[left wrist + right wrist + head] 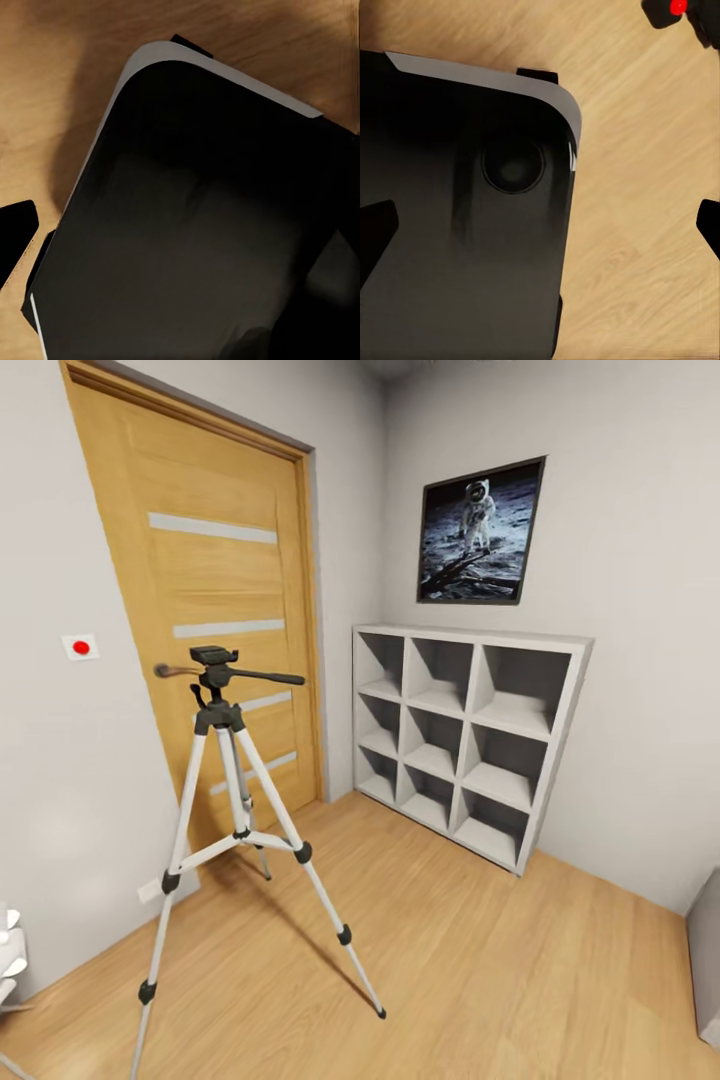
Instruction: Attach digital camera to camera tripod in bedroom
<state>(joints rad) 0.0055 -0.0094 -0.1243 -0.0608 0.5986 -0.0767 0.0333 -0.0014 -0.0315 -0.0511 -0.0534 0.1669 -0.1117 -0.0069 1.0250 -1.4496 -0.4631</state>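
Note:
The camera tripod (236, 780) stands on the light wood floor in front of the wooden door (210, 590), silver legs spread, its black head (214, 657) bare and the pan handle pointing right. A small black thing with a red dot (675, 9), probably the digital camera, is cut off at the corner of the right wrist view; what it rests on I cannot tell. My right gripper (541, 225) is open above the robot's black base (450, 225), nothing between its fingertips (375, 232). My left gripper (174, 247) also hangs open over the base, one fingertip (15, 232) showing.
White cube shelves (465, 735) stand against the far wall under an astronaut picture (480, 532). A wall switch with a red dot (80, 647) is left of the door. A white lamp (10, 955) pokes in at the left edge, a grey cabinet side (706, 960) at the right.

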